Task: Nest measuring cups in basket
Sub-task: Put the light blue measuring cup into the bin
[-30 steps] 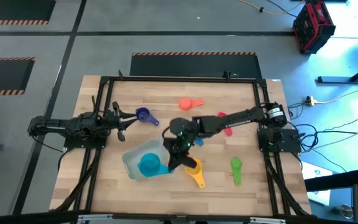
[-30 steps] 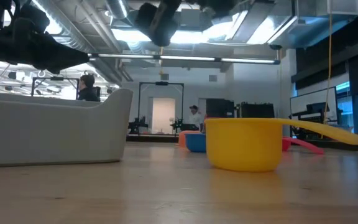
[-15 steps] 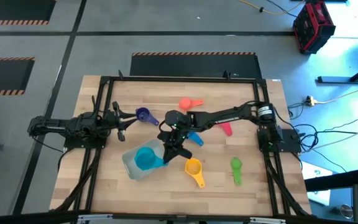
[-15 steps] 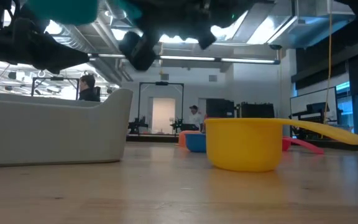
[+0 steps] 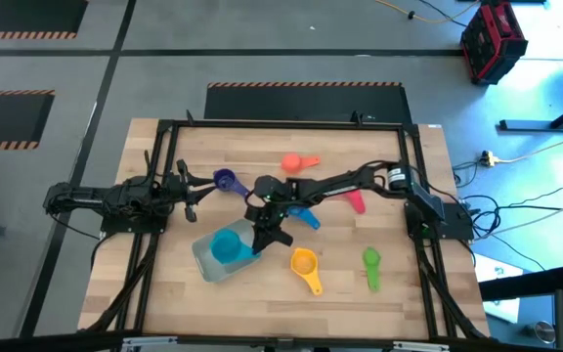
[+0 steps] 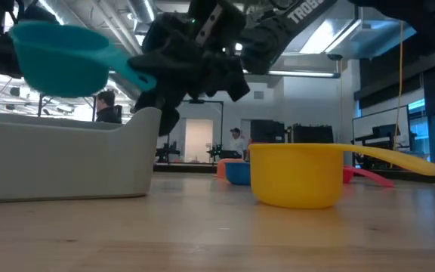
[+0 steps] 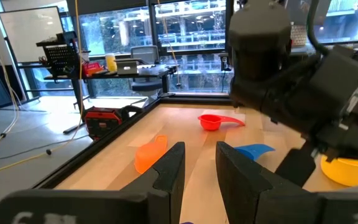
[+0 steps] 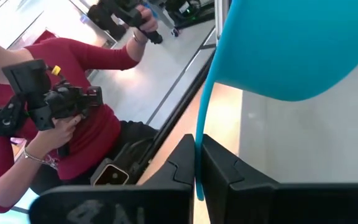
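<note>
Hanging just above the basket (image 5: 206,256), the teal cup (image 5: 227,247) is pinched by its flat handle in the right gripper (image 5: 259,241) — jaws together on the thin plastic, as the right wrist view shows edge-on. The cup looks light and stiff, but smooth; held by the handle tip alone, the bowl could swing or slip, so a grip closer to the bowl would likely steady it.

The left gripper (image 5: 188,190) waits at the left of the surface (image 5: 399,293) near the purple cup (image 5: 227,180), jaws a little apart and holding nothing.

Orange (image 5: 295,162), blue (image 5: 306,215), pink (image 5: 355,201), yellow (image 5: 304,263) and green (image 5: 370,260) cups lie scattered, not yet nested.

Writing — part of "TROSSEN" reads on the right arm (image 6: 308,9) in the low view.
</note>
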`<action>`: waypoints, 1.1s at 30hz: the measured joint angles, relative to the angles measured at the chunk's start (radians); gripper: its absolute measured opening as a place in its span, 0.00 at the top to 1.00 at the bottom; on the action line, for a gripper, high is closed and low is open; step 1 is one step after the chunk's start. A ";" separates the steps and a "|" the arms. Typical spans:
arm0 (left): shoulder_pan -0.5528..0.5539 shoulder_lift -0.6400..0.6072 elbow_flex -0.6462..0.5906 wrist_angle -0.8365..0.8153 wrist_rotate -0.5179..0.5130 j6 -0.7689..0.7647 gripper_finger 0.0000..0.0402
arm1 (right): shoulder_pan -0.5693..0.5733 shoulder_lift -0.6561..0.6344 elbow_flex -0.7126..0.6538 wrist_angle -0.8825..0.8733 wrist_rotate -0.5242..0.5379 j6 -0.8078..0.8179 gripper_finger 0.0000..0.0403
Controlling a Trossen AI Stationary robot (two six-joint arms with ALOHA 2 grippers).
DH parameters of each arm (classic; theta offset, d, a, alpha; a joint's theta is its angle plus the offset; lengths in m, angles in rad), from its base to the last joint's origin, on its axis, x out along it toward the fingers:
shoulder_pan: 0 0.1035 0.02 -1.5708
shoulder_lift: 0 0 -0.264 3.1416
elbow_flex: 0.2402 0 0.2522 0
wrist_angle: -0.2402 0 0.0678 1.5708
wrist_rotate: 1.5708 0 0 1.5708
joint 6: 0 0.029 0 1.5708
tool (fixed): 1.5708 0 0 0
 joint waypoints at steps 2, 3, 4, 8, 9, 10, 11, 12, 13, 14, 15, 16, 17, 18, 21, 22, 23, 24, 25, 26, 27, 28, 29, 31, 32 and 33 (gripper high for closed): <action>0.000 0.000 0.000 0.000 0.000 0.000 0.79 | 0.000 0.010 0.000 -0.003 -0.004 0.000 0.96; 0.000 0.000 0.000 0.000 0.000 0.000 0.79 | 0.000 0.014 0.000 -0.001 -0.005 0.000 0.96; 0.000 0.000 0.000 0.000 0.000 0.000 0.79 | 0.000 0.014 0.000 -0.002 -0.005 0.001 0.96; 0.000 0.000 0.000 0.000 0.000 0.000 0.79 | 0.000 0.014 0.000 0.001 -0.005 -0.001 0.96; 0.000 0.000 0.000 0.000 0.000 0.000 0.79 | 0.000 0.014 0.000 0.002 -0.005 -0.001 0.96; 0.000 0.000 0.000 0.000 0.000 -0.001 0.79 | 0.000 0.014 0.000 0.005 -0.004 0.001 0.96; 0.000 0.000 0.000 0.000 0.000 -0.001 0.79 | 0.000 0.014 0.000 0.007 -0.004 0.001 0.96; 0.000 0.000 0.000 0.000 0.001 -0.001 0.79 | 0.000 0.014 0.000 0.007 -0.005 0.001 0.96; 0.000 0.000 0.000 0.000 0.007 -0.001 0.79 | 0.000 0.014 0.000 0.007 -0.004 0.001 0.96; 0.000 0.000 0.000 0.002 0.020 -0.002 0.79 | 0.000 0.014 0.000 0.006 -0.004 0.001 0.95; 0.000 0.000 0.000 0.013 0.042 -0.003 0.79 | 0.000 0.014 0.000 0.006 -0.004 0.001 0.95; 0.000 0.001 0.000 0.054 0.068 -0.009 0.79 | 0.000 0.014 0.000 0.007 -0.004 0.001 0.95; 0.000 0.001 0.000 0.113 0.097 -0.032 0.79 | 0.000 0.014 0.000 0.007 -0.004 0.000 0.95; 0.000 -0.001 0.000 0.174 0.120 -0.071 0.79 | 0.000 0.014 0.000 0.007 -0.004 0.001 0.95; -0.001 0.000 0.012 0.280 0.173 -0.194 0.79 | 0.000 0.014 0.000 0.007 -0.004 0.002 0.94; -0.003 0.000 0.027 0.279 0.194 -0.213 0.79 | 0.000 0.014 0.000 0.007 -0.004 0.003 0.94; -0.009 0.002 0.045 0.271 0.217 -0.222 0.79 | 0.000 0.014 0.000 0.007 -0.004 0.004 0.94; -0.016 0.013 0.063 0.267 0.232 -0.235 0.79 | 0.000 0.014 0.000 0.006 -0.004 0.010 0.94; -0.025 0.035 0.080 0.260 0.238 -0.243 0.79 | 0.000 0.014 0.000 0.007 -0.004 0.020 0.94; -0.036 0.058 0.097 0.244 0.238 -0.245 0.79 | 0.000 0.014 0.000 0.007 -0.004 0.027 0.94; -0.048 0.084 0.117 0.226 0.237 -0.244 0.79 | 0.000 0.014 0.000 0.006 -0.004 0.029 0.94; -0.060 0.112 0.143 0.214 0.235 -0.244 0.79 | 0.000 0.014 0.000 0.006 -0.004 0.029 0.94; -0.072 0.145 0.174 0.200 0.229 -0.244 0.79 | 0.000 0.014 0.000 0.006 -0.004 0.028 0.94; -0.094 0.219 0.231 0.158 0.215 -0.244 0.79 | 0.000 0.014 0.000 0.007 0.001 0.028 0.94; -0.106 0.258 0.257 0.132 0.213 -0.244 0.79 | 0.001 0.014 0.000 0.007 0.008 0.027 0.94; -0.117 0.297 0.285 0.116 0.215 -0.244 0.79 | 0.001 0.014 0.000 0.007 0.011 0.027 0.94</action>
